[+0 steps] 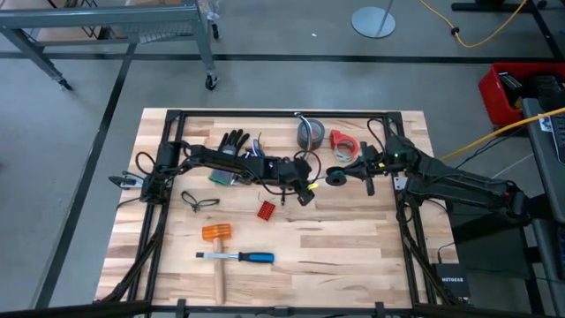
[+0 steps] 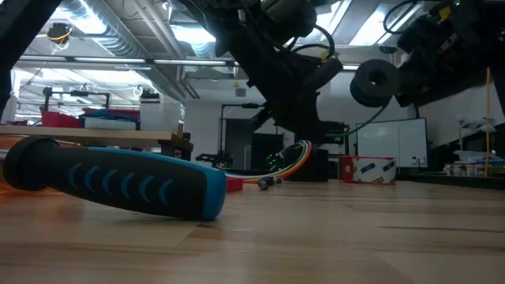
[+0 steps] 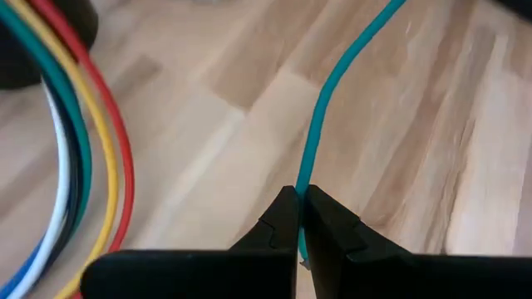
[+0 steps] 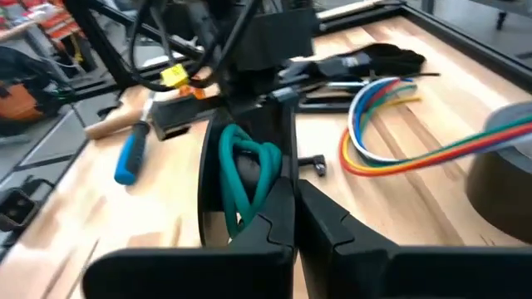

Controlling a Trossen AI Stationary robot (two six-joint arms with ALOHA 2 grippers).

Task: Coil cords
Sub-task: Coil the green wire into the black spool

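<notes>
Both arms are reaching toward the middle of the wooden table, meeting over its far half. The left gripper is pinching a single teal cord between its closed fingertips, the strand running away across the wood from the tips. Just beside it, a bundle of cords in red, yellow, green, white and blue is curving past in a loop. The right gripper is closed with its tips together, pressing against a looped length of the same teal cord, and the coloured bundle is lying on the table beyond it, arching toward the grey roll of tape at the far side. From table height the bundle is curving over the wood below the left arm. A black glove is lying far left, while a blue-handled tool and a mallet are lying near the front.
</notes>
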